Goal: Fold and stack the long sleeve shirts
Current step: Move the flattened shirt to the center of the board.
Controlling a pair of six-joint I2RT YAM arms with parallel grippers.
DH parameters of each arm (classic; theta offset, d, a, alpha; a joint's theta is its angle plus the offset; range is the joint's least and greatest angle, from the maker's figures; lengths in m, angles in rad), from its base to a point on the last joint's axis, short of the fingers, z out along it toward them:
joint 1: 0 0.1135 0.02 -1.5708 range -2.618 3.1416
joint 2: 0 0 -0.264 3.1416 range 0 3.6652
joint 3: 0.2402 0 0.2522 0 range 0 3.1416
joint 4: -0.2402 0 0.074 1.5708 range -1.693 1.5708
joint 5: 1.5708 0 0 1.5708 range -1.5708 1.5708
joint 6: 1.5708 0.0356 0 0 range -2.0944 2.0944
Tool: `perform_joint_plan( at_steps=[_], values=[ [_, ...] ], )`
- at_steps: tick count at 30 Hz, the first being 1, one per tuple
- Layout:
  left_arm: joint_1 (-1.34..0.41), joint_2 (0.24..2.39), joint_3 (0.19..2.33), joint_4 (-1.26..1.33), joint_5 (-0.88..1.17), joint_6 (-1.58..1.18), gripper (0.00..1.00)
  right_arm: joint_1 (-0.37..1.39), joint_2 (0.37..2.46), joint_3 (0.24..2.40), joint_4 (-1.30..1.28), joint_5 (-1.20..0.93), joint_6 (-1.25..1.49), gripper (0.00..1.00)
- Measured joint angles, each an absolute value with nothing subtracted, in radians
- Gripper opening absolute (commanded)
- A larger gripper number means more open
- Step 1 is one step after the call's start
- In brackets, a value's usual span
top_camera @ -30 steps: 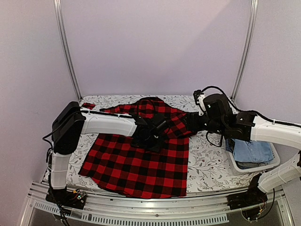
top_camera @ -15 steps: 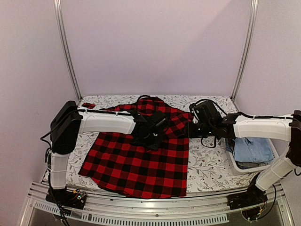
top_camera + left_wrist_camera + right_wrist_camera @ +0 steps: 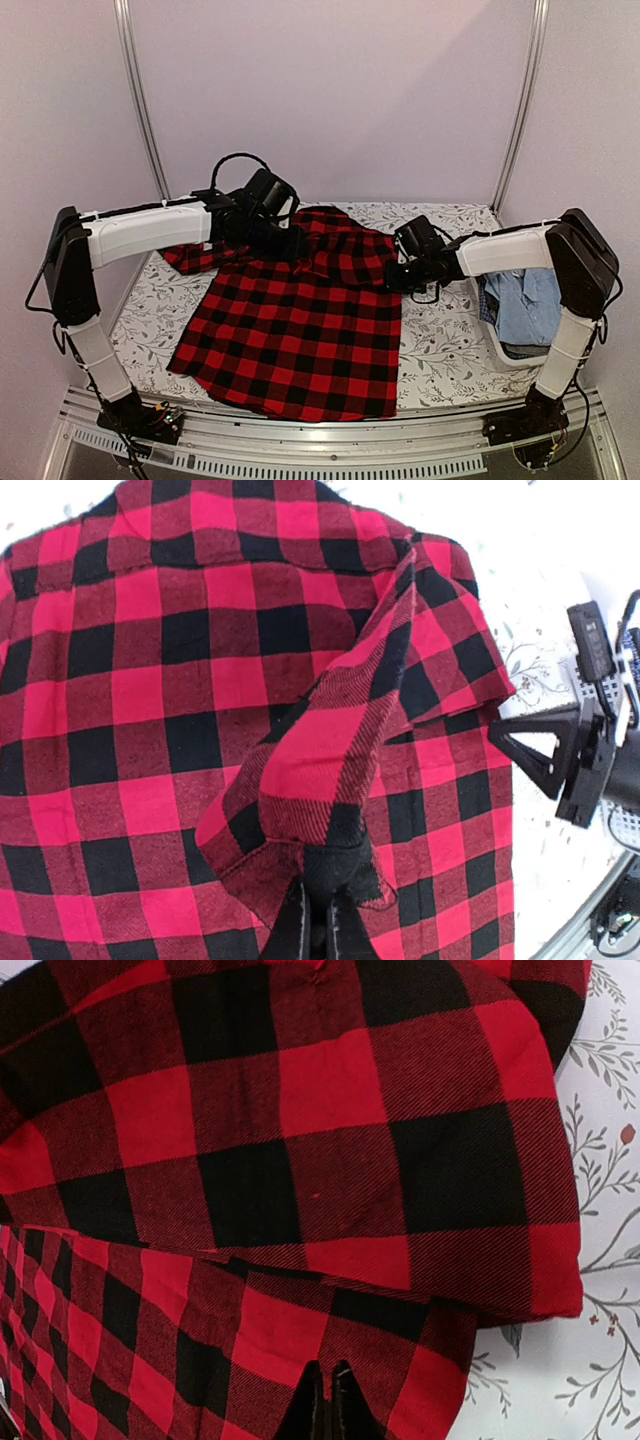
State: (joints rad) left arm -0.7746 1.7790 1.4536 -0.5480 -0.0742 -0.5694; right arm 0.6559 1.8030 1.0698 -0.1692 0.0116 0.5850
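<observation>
A red-and-black check long sleeve shirt [image 3: 300, 330] lies spread on the flower-patterned table cover [image 3: 440, 350]. Its upper part is bunched toward the back. My left gripper [image 3: 295, 245] hovers over the collar end, shut on a raised fold of the shirt [image 3: 330, 750]; in the left wrist view the cloth peaks up from the closed fingers [image 3: 320, 920]. My right gripper [image 3: 392, 275] sits low at the shirt's right edge. In the right wrist view its fingertips [image 3: 327, 1375] are pressed together on the checked cloth [image 3: 330, 1090]. No white letters show.
A white basket [image 3: 545, 355] at the right edge of the table holds blue denim clothing [image 3: 530, 300]. One red-check sleeve [image 3: 190, 258] trails off to the back left. Metal frame posts [image 3: 140, 100] stand at both back corners, with a lilac wall behind.
Both grippers have shut. The left arm rose and swung back-left, pulling a fold of the shirt up. The right gripper dropped to the shirt's right edge.
</observation>
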Motion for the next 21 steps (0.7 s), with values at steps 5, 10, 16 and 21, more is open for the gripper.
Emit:
perform_joint_plan(
  at_steps=[5,10,16,21],
  values=[
    [-0.708,1.777,1.416,-0.532,0.013,-0.569,0.00,0.598,1.899,1.118,-0.157,-0.020,0.589,0.01],
    [-0.660,1.788,1.425,-0.502,0.086,-0.566,0.00,0.531,1.980,1.172,-0.167,-0.056,0.586,0.00],
    [-0.629,1.893,1.495,-0.475,0.153,-0.558,0.00,0.456,2.070,1.305,-0.200,-0.073,0.560,0.00],
    [-0.604,1.997,1.572,-0.466,0.188,-0.553,0.00,0.400,2.145,1.441,-0.262,-0.084,0.513,0.08]
  ],
)
